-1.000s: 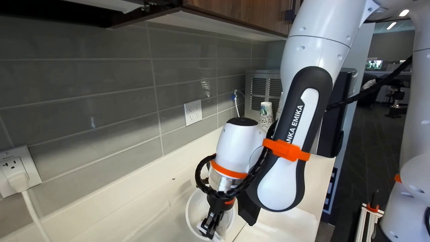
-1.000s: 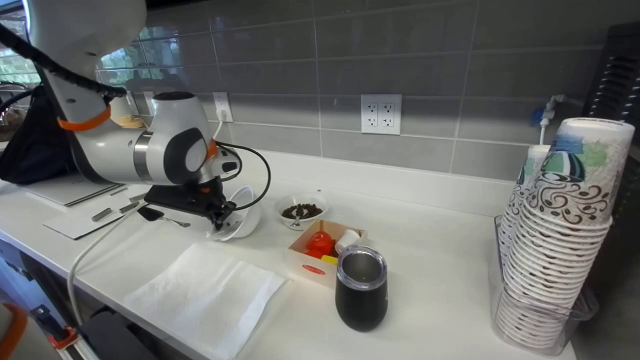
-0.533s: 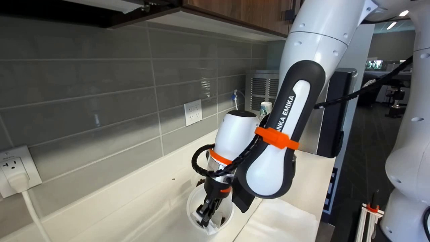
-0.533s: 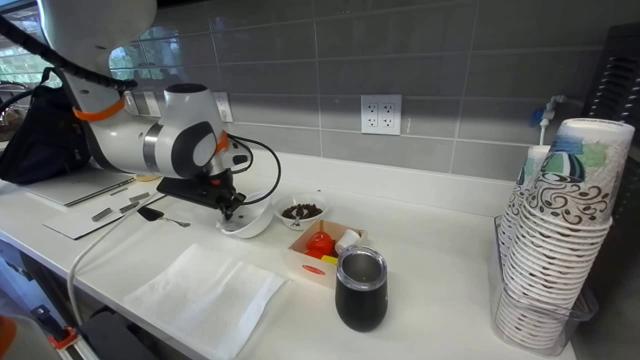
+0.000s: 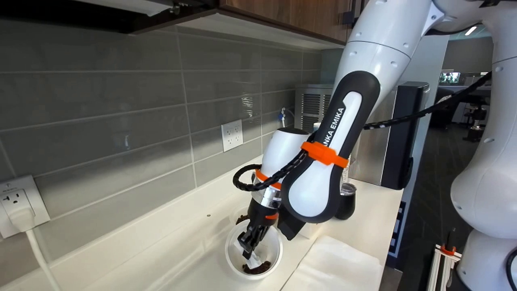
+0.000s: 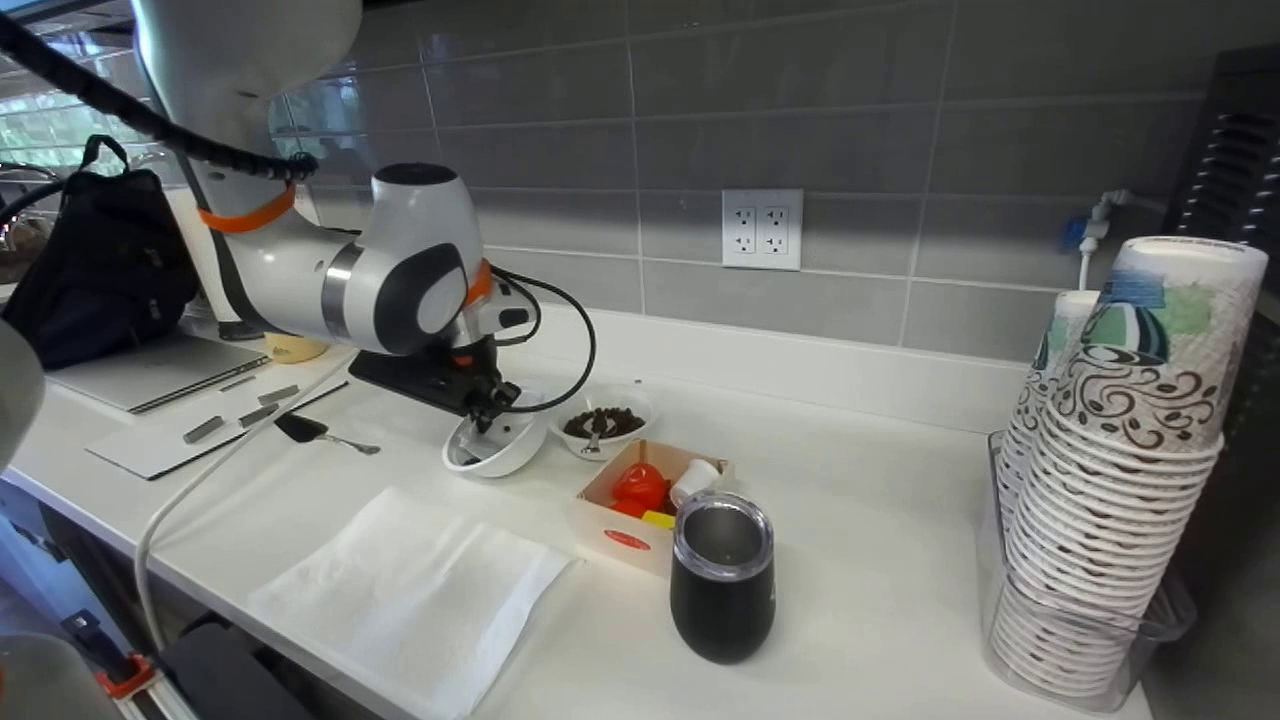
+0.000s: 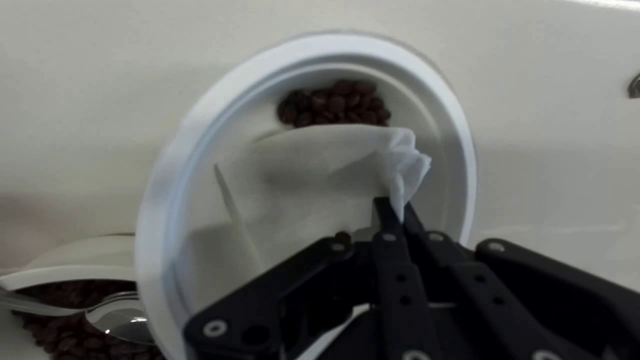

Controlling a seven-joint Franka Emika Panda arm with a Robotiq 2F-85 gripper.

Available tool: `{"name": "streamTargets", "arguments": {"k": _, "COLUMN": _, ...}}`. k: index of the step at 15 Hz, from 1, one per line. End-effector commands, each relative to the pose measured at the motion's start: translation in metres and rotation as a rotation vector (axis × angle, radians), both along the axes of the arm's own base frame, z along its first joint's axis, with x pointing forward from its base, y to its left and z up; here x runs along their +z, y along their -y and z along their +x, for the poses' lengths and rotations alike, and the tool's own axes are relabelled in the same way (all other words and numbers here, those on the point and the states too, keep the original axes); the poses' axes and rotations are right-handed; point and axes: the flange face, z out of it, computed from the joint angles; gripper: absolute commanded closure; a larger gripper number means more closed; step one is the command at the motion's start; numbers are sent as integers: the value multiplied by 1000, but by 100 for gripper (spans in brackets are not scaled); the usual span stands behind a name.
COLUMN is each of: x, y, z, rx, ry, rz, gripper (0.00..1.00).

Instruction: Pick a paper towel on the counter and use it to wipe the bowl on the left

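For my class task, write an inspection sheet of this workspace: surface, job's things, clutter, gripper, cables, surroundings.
Surface: off-white counter meeting a grey tiled wall.
Job's things: paper towel inside the white bowl, bean-like brown pieces at its edge.
Clutter: second bowl with dark contents and a spoon; open box with red items; black tumbler; paper cup stacks; dark-bladed utensil; large white sheet.
Gripper: shut on the paper towel at the bowl; whether its tips touch the bowl cannot be told.
Cables: black cable looping beside the arm; white cord plugged into a wall outlet; pale cable running over the counter's edge.
Surroundings: wooden cabinet overhead, dark backpack.
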Motion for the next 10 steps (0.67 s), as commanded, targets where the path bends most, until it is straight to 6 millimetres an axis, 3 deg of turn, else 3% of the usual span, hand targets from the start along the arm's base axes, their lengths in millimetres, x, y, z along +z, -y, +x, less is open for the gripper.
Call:
{"name": "streamTargets", "arguments": {"k": 1, "x": 3, "y": 11, "z": 10, "rx": -21, "ry": 0, "rz": 15, "gripper": 99}}
{"name": "streamTargets", "arguments": {"k": 10, "x": -18, "y": 22, "z": 11, "rx": -23, "ry": -87, "rz": 30, "gripper": 99}}
